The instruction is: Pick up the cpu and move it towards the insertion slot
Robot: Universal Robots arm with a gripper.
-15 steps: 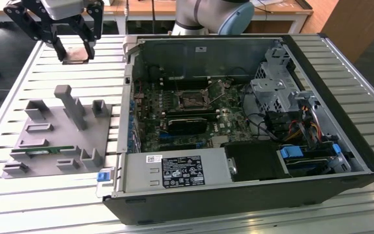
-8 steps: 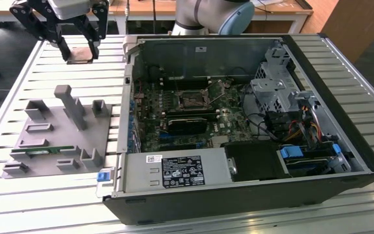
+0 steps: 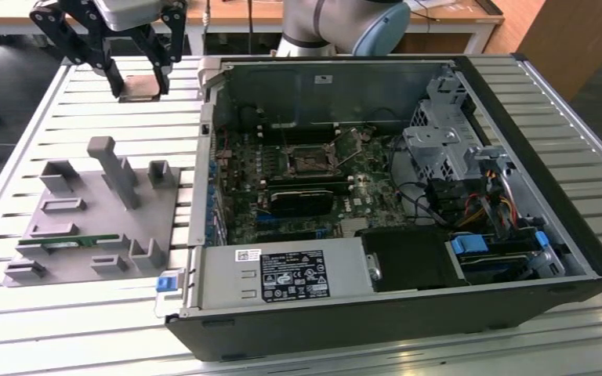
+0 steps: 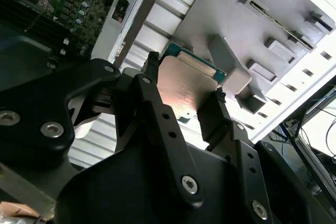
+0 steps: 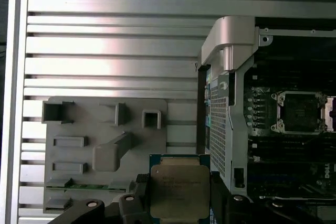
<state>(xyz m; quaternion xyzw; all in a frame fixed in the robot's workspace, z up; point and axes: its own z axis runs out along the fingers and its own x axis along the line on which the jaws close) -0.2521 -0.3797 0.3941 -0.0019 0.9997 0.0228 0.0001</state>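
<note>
One claw [image 3: 137, 72] raised off the table, gripping the cpu [image 5: 180, 191]

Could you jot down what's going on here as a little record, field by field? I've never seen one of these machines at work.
Gripper: gripper raised above the slatted table, beside the open computer case
Held: the cpu, clamped between the fingers, clear of the table
Came from: cannot tell
Insertion slot: insertion slot on the board inside the case, nothing in it
Grey tray: grey tray on the table, a green memory stick lying in it
Progress: chip lifted, not yet over the slot
</note>
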